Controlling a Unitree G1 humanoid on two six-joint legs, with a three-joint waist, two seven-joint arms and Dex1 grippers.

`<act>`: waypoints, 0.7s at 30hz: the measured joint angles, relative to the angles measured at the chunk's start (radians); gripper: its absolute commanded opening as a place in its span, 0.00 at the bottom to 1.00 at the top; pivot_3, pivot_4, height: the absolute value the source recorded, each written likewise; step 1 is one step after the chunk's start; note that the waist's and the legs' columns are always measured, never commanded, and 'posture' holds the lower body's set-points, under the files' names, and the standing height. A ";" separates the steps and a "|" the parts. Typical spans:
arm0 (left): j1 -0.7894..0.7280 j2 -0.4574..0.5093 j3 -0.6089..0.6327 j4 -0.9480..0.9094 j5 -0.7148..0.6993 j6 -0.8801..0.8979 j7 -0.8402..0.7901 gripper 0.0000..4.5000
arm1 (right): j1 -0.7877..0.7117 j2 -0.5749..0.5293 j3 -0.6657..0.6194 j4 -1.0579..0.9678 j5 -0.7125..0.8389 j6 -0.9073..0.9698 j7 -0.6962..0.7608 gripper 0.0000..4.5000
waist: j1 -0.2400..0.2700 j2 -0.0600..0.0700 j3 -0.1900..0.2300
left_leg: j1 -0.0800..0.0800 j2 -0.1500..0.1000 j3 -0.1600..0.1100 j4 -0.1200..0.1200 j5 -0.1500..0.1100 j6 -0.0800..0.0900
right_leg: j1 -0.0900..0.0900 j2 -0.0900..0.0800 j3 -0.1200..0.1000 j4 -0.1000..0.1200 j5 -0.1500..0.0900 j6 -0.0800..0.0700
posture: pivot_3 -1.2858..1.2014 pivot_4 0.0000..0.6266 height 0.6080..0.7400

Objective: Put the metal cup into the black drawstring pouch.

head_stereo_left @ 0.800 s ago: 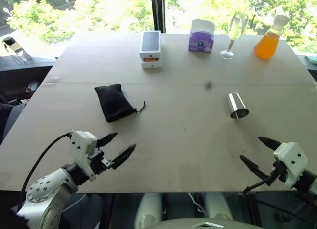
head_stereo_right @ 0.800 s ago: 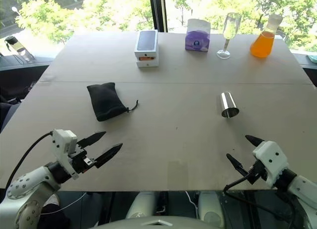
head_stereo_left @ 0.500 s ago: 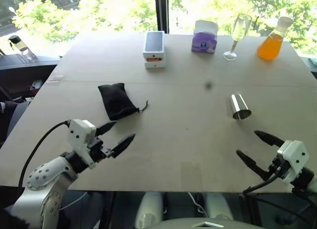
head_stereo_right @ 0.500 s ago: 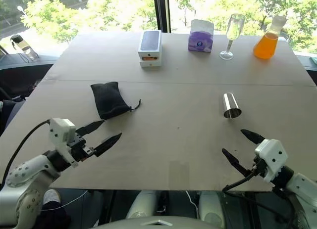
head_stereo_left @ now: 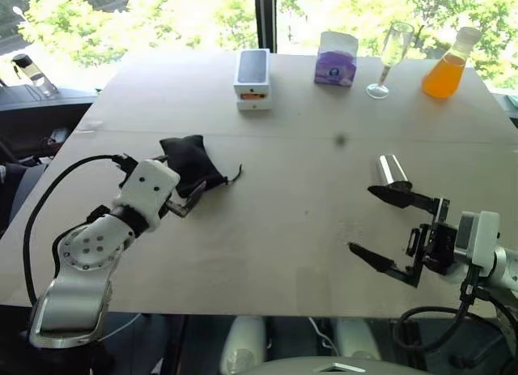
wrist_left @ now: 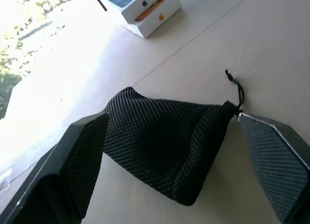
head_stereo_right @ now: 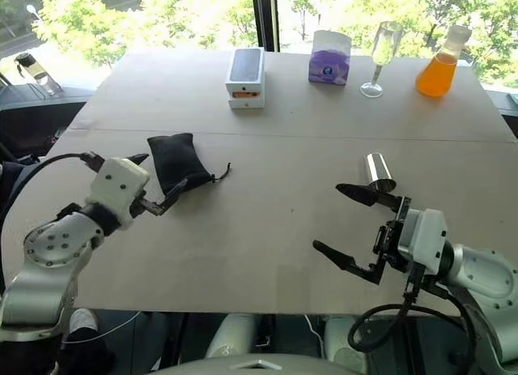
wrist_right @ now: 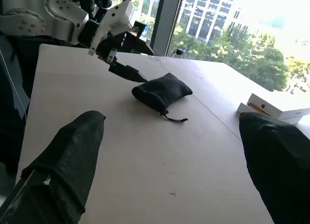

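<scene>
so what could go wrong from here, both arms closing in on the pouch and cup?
1. The pouch lies flat with its mouth gathered at the cord; the open left gripper straddles it and may pinch it shut rather than open it.
2. The cup lies on its side just beyond the open right gripper, whose upper finger is close; a nudge could roll it away.
3. The champagne glass and orange flask stand behind the cup, where a runaway cup might hit them.

text: no readable words | sign: apple logo on side of white phone box (wrist_left: 157,2), table's 12 o'clock edge | purple box (head_stereo_right: 328,57): round printed emblem, too small to read | other things: no labels legible
</scene>
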 measured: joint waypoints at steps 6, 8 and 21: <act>-0.007 0.027 -0.166 0.024 0.303 0.031 0.112 0.99 | -0.021 0.015 0.011 -0.005 0.007 0.025 -0.058 1.00 | 0.001 0.000 0.000 | 0.000 0.000 0.000 0.000 0.000 0.000 | 0.000 0.000 -0.001 0.000 0.000 0.000 | 0.52 0.24 0.98; -0.022 0.022 -0.198 0.034 0.345 0.031 0.117 0.99 | -0.007 0.018 0.017 -0.007 0.005 0.026 -0.064 1.00 | 0.003 0.000 0.000 | 0.000 0.000 0.000 0.000 0.000 0.000 | 0.000 0.000 -0.001 0.000 0.000 0.000 | 0.52 0.24 0.98; -0.084 -0.037 -0.258 0.188 0.457 -0.020 0.132 0.99 | 0.046 0.030 0.036 -0.026 -0.007 0.020 -0.080 1.00 | 0.000 -0.001 0.000 | 0.000 0.000 0.000 0.000 0.000 0.001 | 0.000 -0.001 -0.001 0.001 0.001 0.002 | 0.52 0.24 0.98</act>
